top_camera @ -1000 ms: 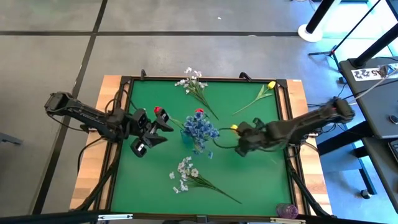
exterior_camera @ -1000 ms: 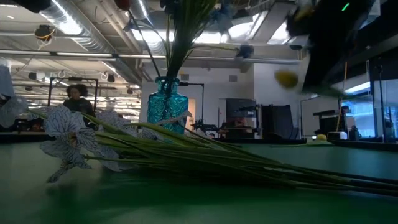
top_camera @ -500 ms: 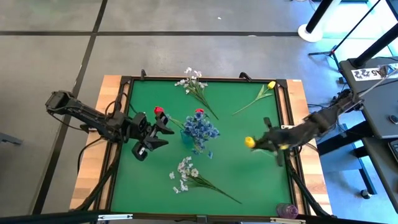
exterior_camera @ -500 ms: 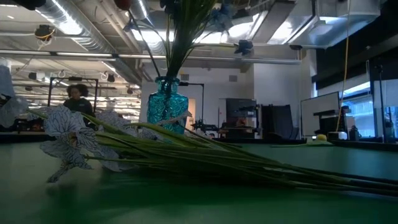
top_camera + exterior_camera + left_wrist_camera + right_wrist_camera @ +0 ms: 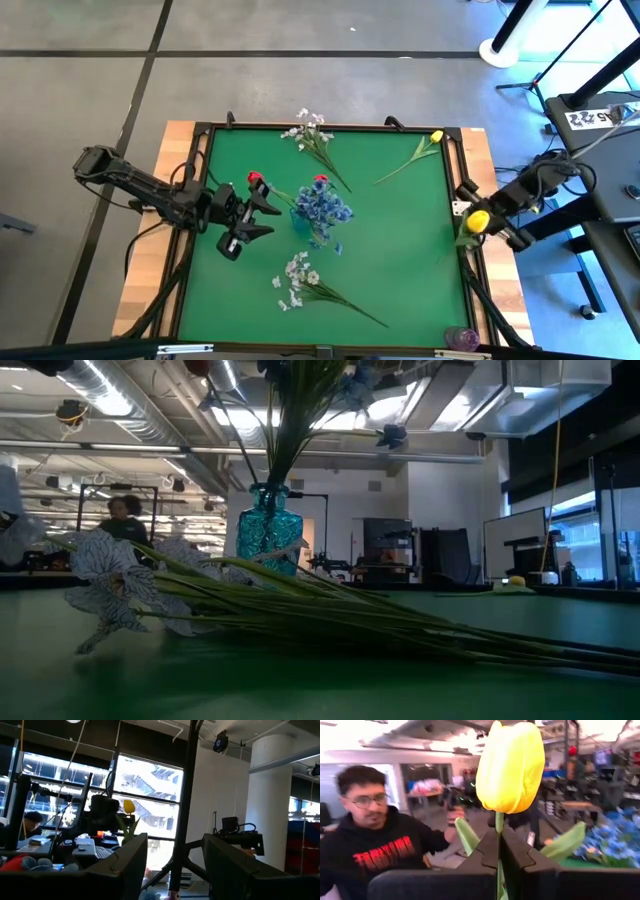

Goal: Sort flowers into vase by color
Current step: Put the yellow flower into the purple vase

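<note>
While the right gripper (image 5: 487, 217) hangs at the mat's right edge, fingers pinched on the yellow tulip (image 5: 478, 221) stem, the vase (image 5: 303, 222) sits mid-frame, well apart. Thin stem, so it may twist or slip in transit. Left gripper (image 5: 256, 211), fingers spread, waits left of the vase, seemingly empty.

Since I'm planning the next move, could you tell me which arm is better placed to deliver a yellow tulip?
Right. The right tool, at the table's right edge, is shut on a yellow tulip. The left tool is open and empty beside the blue vase.
</note>
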